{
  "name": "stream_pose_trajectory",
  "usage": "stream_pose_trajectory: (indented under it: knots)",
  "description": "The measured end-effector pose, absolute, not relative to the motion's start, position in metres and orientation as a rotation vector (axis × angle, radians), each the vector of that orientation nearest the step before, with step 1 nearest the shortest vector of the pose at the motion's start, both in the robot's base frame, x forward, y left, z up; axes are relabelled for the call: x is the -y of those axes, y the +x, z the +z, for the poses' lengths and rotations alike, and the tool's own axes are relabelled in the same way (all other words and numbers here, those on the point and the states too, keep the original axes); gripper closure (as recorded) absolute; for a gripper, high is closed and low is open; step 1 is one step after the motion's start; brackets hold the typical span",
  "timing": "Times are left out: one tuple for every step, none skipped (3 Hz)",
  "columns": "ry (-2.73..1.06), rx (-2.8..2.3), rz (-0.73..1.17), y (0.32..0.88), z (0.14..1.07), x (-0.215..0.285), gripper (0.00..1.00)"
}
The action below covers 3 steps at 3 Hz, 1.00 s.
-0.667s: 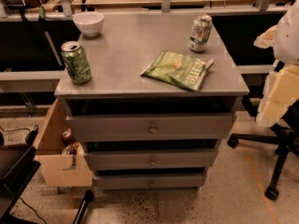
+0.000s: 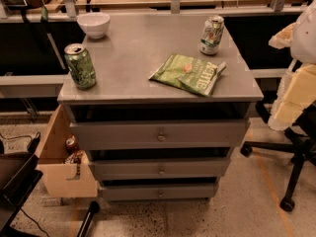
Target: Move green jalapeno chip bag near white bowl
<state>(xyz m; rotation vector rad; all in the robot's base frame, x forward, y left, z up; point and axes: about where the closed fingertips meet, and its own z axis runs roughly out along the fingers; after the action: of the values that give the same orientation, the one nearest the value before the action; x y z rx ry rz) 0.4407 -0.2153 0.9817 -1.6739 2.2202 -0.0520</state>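
The green jalapeno chip bag (image 2: 187,73) lies flat on the right half of the grey cabinet top (image 2: 133,58), light green with white lettering and a small orange spot. The white bowl (image 2: 94,23) stands at the back left corner of the top, well apart from the bag. Pale links of my arm (image 2: 296,90) hang at the right edge of the view, beside the cabinet and off to the right of the bag. My gripper is in view.
A green soda can (image 2: 80,66) stands at the front left of the top. A white-green can (image 2: 212,35) stands at the back right, just behind the bag. Below are closed drawers (image 2: 160,135), a cardboard box (image 2: 61,164) at the left and an office chair base (image 2: 291,167) at the right.
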Motion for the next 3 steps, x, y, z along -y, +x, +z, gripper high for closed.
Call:
stream_pose_trajectory:
  knots:
    - [-1.571,-2.138,0.084,0.471,0.986,0.193,0.00]
    - [-1.457,-2.001,0.240,0.519,0.989,0.154,0.00]
    - [-1.373,-1.892,0.340,0.561,0.984,0.117,0.00]
